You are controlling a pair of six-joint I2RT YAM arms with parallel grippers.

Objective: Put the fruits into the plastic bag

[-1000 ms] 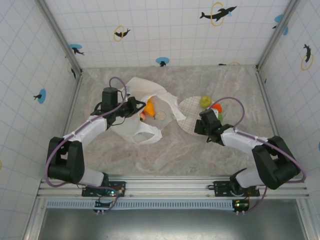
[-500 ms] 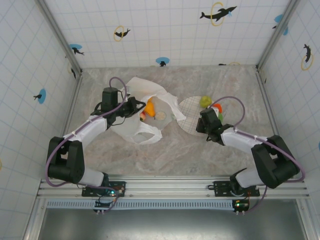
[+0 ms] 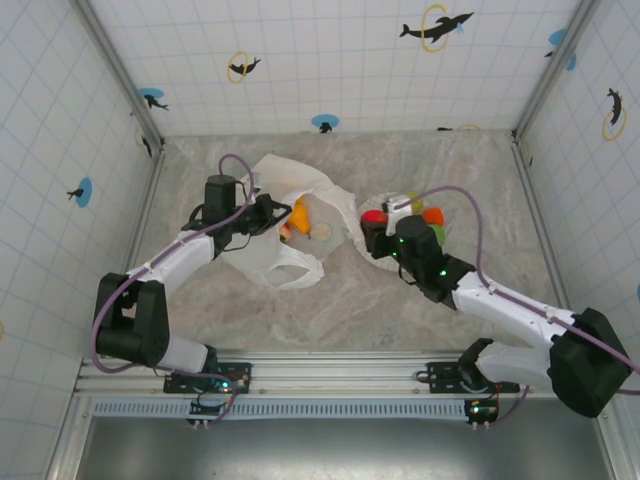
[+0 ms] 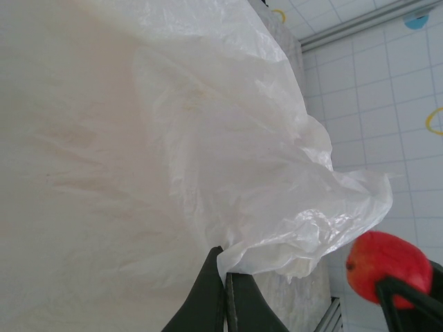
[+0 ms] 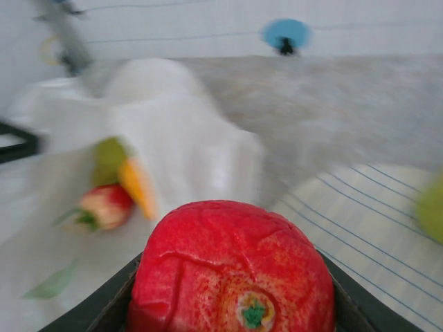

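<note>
While stretching from the right base up and leftward over the table (image 3: 340,315), carries a red fruit (image 5: 232,270) in the right gripper (image 3: 372,226), above the left rim of the plate (image 5: 360,214) and just short of the plastic bag (image 3: 268,262). Slants the forearm toward the centre, wrist lowest at the plate's near-left edge.

On the other side, runs the left arm up the left of the table and turns the wrist rightward, bringing the left gripper (image 4: 225,304) to the bag's mouth.

Sets plate just beside bag, with bare marble open toward both bases and behind toward the tiled walls (image 3: 330,70).

Clamps the right jaws partway closed on the red fruit, one finger on each flank. Pinches a fold of the bag's rim between fully closed left jaws, with the film raised.

Shows inside the bag an orange fruit (image 3: 298,213), a reddish fruit (image 5: 104,206) and a green fruit (image 5: 111,155); at the plate's far side, a yellow-green fruit (image 5: 432,207).
</note>
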